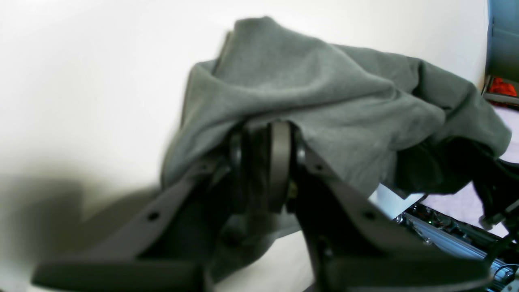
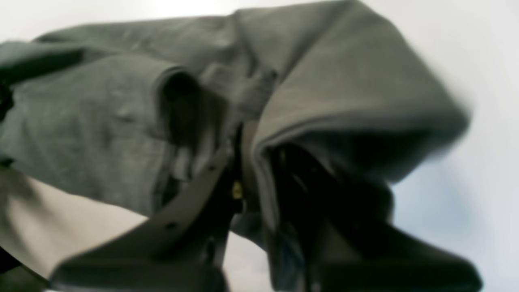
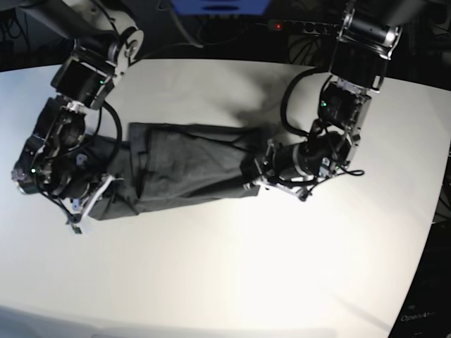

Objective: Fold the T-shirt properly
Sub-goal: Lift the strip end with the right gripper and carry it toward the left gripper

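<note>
Left wrist view: the left gripper [image 1: 265, 162] has its jaws clamped on an edge of the T-shirt [image 1: 324, 105]. The soft, matte dark grey fabric bulges up beyond the fingertips in rounded folds over the white table [image 1: 81, 81].

Right wrist view: the right gripper [image 2: 243, 162] pinches a thick folded hem of the T-shirt [image 2: 101, 121] between nearly closed jaws; the cloth drapes over both fingers.

Base view: only here does the whole shape show. The T-shirt [image 3: 187, 165] lies as a long band on the table [image 3: 282, 267], held between the right gripper [image 3: 106, 186] at one end and the left gripper [image 3: 255, 172] at the other.
</note>
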Controlling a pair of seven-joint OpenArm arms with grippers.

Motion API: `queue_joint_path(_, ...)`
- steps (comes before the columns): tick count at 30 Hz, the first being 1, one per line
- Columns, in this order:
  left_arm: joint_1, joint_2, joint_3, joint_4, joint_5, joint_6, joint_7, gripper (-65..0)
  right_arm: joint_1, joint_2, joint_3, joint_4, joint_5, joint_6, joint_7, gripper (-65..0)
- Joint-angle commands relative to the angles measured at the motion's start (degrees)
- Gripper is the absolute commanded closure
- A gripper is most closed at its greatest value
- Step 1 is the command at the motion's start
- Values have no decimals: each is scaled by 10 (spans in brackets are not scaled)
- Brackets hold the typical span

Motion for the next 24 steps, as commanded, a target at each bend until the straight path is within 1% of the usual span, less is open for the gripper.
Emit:
queue_joint_path(1,-11,-1,-2,7,4,1,-2,-84,12,-1,-9,32,12,2,2,-7)
queue_joint_path(5,-11,-1,-2,7,4,1,-2,-84,-5,-24,-44,82,12,2,2,-7)
queue_joint_path(8,-11,-1,-2,7,4,1,-2,-83,-12,-29,-83,85,12,2,2,-7)
queue_joint_path(11,-11,-1,-2,7,4,1,-2,-83,-12,-43,-111,86,11,2,2,-7)
queue_joint_path(20,-11,11,-1,7,4,1,-2,-83,-13,-86,-143,86,12,2,2,-7)
queue_joint_path(24,-11,20,-2,8,4,2,-2,-83,-13,-89,-146,86,12,2,2,-7)
